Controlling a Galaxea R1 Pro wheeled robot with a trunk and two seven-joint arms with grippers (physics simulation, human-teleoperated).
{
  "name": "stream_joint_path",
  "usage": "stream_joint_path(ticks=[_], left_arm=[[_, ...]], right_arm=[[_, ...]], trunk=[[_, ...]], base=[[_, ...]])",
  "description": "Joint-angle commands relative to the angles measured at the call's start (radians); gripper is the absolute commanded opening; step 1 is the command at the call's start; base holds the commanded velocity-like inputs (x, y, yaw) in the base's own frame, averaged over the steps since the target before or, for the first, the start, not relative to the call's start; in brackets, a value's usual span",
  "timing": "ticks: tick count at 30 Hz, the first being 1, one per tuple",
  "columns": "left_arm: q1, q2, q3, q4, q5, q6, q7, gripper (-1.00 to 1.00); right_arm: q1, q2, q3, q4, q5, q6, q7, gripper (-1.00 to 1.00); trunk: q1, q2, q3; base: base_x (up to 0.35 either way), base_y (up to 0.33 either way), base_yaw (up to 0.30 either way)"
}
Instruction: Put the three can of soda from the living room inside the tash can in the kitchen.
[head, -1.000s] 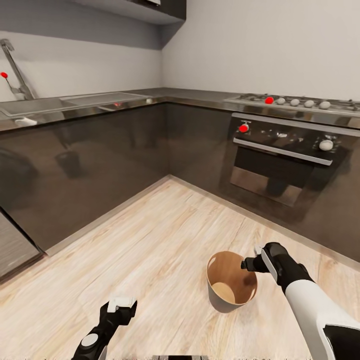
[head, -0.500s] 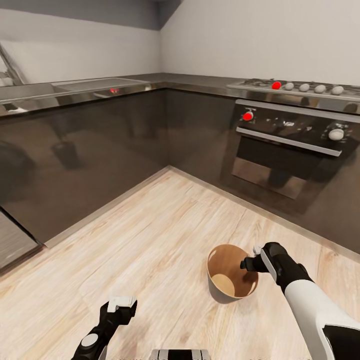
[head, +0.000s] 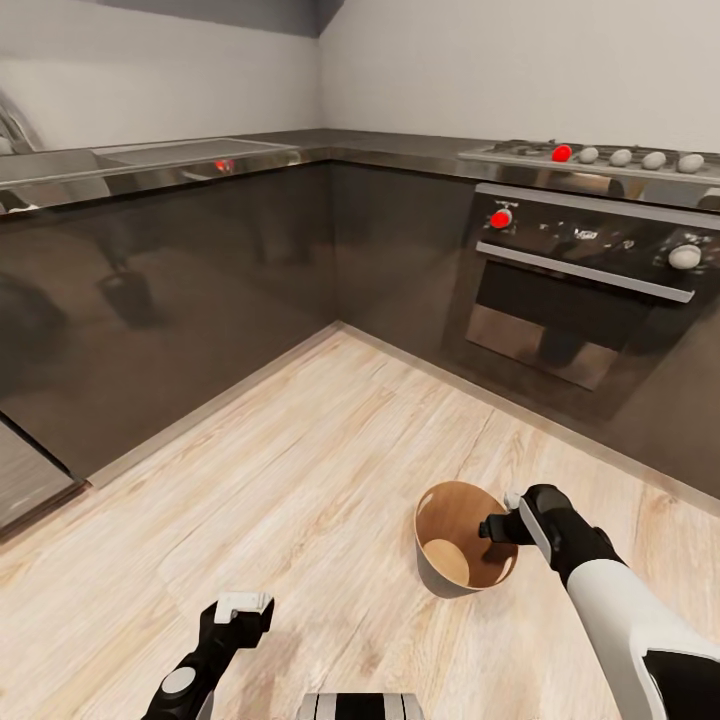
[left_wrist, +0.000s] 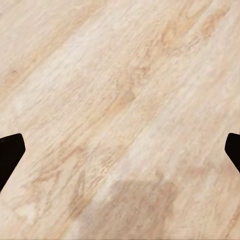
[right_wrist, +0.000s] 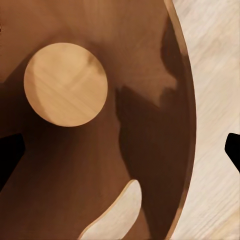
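View has tipped down, oven (head: 585, 290) riding higher; right tool (head: 497, 527) steady at the tash can (head: 463, 540) rim | tash can upright on the floor (head: 300, 470), mouth up, empty | right tool released, directly above its inside | left tool (head: 240, 612) released, farther off

Light wood plank floor (head: 300, 450) underfoot. Dark glossy cabinets (head: 200, 290) wrapping the corner under a steel tabletop (head: 300, 150). Oven (head: 580, 290) on the right, red knob (head: 501, 218), hob (head: 600, 155) above.
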Motion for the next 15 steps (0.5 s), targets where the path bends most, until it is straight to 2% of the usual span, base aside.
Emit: stream_joint_path(ticks=[1,8,13,15], left_arm=[[0.0,0.0,0.0,0.0,0.0,-0.003,0.0,1.0],[0.0,0.0,0.0,0.0,0.0,-0.015,0.0,1.0],[0.0,-0.001,0.001,0.0,-0.002,-0.016,0.001,1.0],[0.0,-0.001,0.001,0.0,-0.002,-0.017,0.002,1.0]], right_arm=[[0.0,0.001,0.0,0.0,0.0,0.0,0.0,1.0],[0.0,0.003,0.0,0.0,0.001,0.0,-0.001,1.0],[0.0,0.003,0.005,0.0,0.001,0.0,-0.001,1.0],[0.0,0.003,0.012,0.0,0.001,0.0,-0.001,1.0]], trunk=[[0.0,0.0,0.0],[0.0,0.0,0.0],[0.002,-0.001,-0.019],[0.002,-0.001,-0.019]], base=[[0.0,0.0,0.0],[0.0,0.0,0.0],[0.0,0.0,0.0],[0.0,0.0,0.0]])
